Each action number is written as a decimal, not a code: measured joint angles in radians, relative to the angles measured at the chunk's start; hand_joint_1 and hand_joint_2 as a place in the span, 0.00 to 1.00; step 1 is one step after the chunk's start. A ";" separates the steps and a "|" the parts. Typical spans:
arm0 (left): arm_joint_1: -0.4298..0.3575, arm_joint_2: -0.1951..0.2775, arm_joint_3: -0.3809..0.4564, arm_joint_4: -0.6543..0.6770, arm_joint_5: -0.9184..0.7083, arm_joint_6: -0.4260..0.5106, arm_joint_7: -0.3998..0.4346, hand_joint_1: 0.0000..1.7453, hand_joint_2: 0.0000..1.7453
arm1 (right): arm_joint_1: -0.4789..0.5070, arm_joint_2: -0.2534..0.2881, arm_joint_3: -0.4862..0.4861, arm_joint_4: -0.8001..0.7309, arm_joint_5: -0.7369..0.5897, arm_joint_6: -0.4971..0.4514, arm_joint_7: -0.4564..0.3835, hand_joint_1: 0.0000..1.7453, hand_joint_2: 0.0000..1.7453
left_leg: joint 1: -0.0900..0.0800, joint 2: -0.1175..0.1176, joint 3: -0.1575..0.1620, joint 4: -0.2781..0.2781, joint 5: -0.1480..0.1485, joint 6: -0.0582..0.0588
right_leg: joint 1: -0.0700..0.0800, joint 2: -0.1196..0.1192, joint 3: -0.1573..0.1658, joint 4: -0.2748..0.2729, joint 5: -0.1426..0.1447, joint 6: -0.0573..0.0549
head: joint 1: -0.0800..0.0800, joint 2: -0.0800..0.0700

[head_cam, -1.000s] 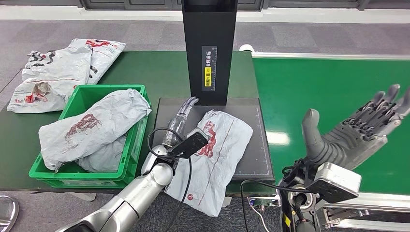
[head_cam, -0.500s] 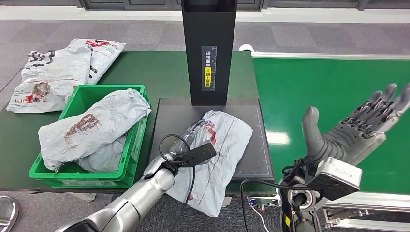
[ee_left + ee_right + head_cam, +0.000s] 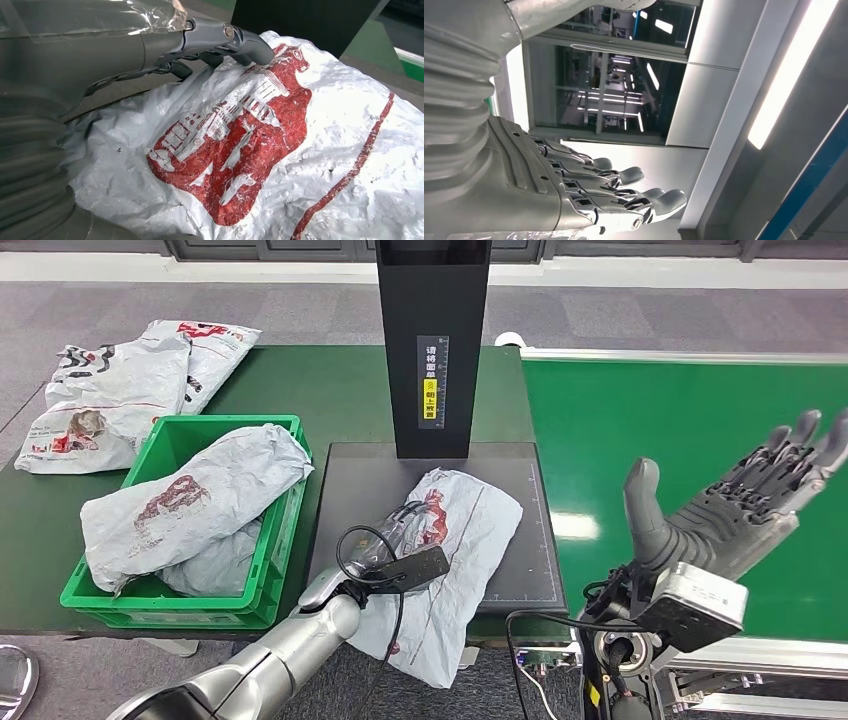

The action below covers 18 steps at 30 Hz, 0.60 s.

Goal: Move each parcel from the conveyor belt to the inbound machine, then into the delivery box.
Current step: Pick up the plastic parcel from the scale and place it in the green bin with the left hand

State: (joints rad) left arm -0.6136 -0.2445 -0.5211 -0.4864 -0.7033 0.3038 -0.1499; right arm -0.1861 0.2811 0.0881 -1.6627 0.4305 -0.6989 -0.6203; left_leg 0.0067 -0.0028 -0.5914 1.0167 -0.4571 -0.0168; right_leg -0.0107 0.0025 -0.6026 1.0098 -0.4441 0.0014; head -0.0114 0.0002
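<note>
Parcels (image 3: 455,540): one on scanner | two in bin | two behind

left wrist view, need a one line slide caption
Left robot hand resting its fingers on a crumpled white parcel with red print, lying on the black inbound machine platform.

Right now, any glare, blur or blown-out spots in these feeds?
Head view: sharp, with one bright glare patch on the conveyor belt. Left wrist view: parcel print crisp, left hand close and slightly soft. Right wrist view: ceiling light strip blown out behind the right hand.
</note>
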 joint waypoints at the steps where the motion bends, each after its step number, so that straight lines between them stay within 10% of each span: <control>1: -0.001 0.000 0.000 0.003 0.000 0.000 0.000 0.00 1.00 | 0.000 0.000 0.000 0.000 0.000 0.000 -0.001 0.00 1.00 | 0.000 0.000 0.000 0.000 0.000 0.000 | 0.000 0.000 0.000 0.000 0.000 0.000 | 0.000 0.000; 2: -0.002 -0.001 0.000 0.005 0.000 0.000 0.000 0.03 1.00 | 0.000 0.000 0.000 0.000 0.000 0.000 -0.001 0.00 1.00 | 0.000 0.000 0.000 0.000 0.000 0.000 | 0.000 0.000 0.000 0.000 0.000 0.000 | 0.000 0.000; 6: -0.005 -0.002 0.000 0.013 -0.011 0.005 0.005 1.00 1.00 | -0.001 0.000 0.000 0.000 -0.002 0.000 -0.004 0.00 1.00 | 0.000 0.000 0.000 0.000 0.000 0.000 | 0.000 0.000 0.000 0.000 0.000 0.000 | 0.000 0.000; 18: -0.027 -0.002 0.000 0.034 -0.042 0.023 0.013 1.00 1.00 | -0.011 0.000 0.000 0.000 -0.006 0.000 -0.007 0.00 1.00 | 0.000 0.000 0.000 0.000 0.000 0.000 | 0.000 0.000 0.001 0.000 0.000 0.000 | 0.000 0.000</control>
State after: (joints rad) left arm -0.6406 -0.2468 -0.5211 -0.4525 -0.7452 0.3264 -0.1370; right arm -0.1966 0.2814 0.0881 -1.6625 0.4243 -0.6989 -0.6272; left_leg 0.0068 -0.0031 -0.5909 1.0167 -0.4566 -0.0164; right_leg -0.0107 0.0023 -0.6018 1.0099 -0.4440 0.0014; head -0.0114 0.0001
